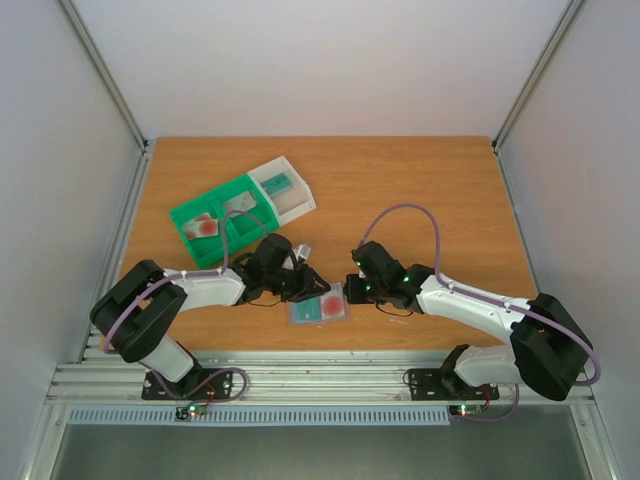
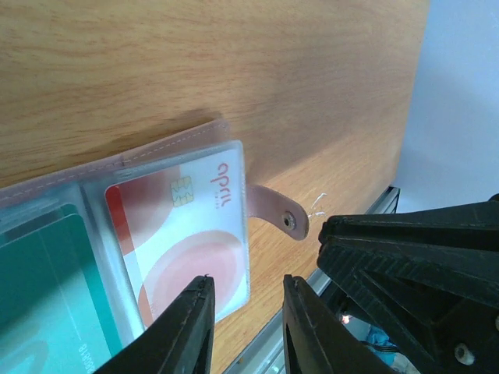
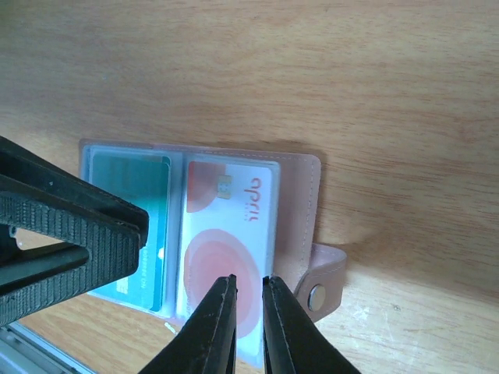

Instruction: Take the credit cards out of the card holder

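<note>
Two credit cards (image 3: 228, 234) lie in the clear sleeves of the open card holder (image 3: 300, 210), which sits by the near edge of the table (image 1: 420, 190), about midway across: teal on the left, pale with a red blotch on the right. Only your wrist views show its snap tab (image 2: 279, 216), the chip (image 2: 181, 187) and red lettering that looks like "april"; only the top view shows the green-and-white tray (image 1: 205, 195) far left, with more cards in it. Your left gripper (image 2: 247, 292) is partly open over the pale card's corner, holding nothing. Your right gripper (image 3: 249, 284) is almost closed at that card's right edge; you cannot tell if it pinches
</note>
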Robot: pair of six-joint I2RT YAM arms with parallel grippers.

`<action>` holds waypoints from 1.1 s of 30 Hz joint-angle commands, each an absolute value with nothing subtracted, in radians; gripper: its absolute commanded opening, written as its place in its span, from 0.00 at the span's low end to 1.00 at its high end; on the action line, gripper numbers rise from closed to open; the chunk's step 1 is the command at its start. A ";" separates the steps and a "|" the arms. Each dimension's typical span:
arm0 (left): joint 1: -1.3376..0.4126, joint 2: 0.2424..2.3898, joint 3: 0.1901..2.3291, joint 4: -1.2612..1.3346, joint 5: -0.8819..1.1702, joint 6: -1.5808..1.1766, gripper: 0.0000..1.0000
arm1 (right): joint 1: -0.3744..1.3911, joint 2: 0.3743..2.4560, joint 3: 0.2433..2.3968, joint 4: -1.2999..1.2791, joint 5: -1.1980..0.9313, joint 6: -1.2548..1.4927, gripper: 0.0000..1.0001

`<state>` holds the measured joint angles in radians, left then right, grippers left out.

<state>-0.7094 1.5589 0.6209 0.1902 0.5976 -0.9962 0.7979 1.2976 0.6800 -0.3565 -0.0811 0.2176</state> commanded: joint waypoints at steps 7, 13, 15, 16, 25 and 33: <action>-0.716 1.555 0.634 0.195 0.540 -0.958 0.27 | 0.802 1.280 0.675 -0.333 -0.137 0.241 0.12; -0.715 1.565 0.619 0.190 0.511 -0.951 0.28 | 0.802 1.325 0.682 -0.292 -0.178 0.251 0.12; -0.715 1.567 0.616 0.189 0.508 -0.950 0.29 | 0.802 1.348 0.684 -0.280 -0.189 0.253 0.12; -0.716 1.568 0.616 0.189 0.507 -0.950 0.30 | 0.802 1.359 0.687 -0.277 -0.192 0.254 0.12; -0.716 1.595 0.613 0.195 0.494 -0.949 0.32 | 0.802 1.433 0.698 -0.265 -0.187 0.245 0.12; -0.716 1.612 0.604 0.228 0.501 -0.966 0.33 | 0.802 1.457 0.689 -0.273 -0.159 0.235 0.12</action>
<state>-0.7094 1.5986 0.6182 0.1761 0.5083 -0.9653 0.7979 1.4406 0.6796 -0.2779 -0.1844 0.2447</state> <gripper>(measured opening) 0.328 0.118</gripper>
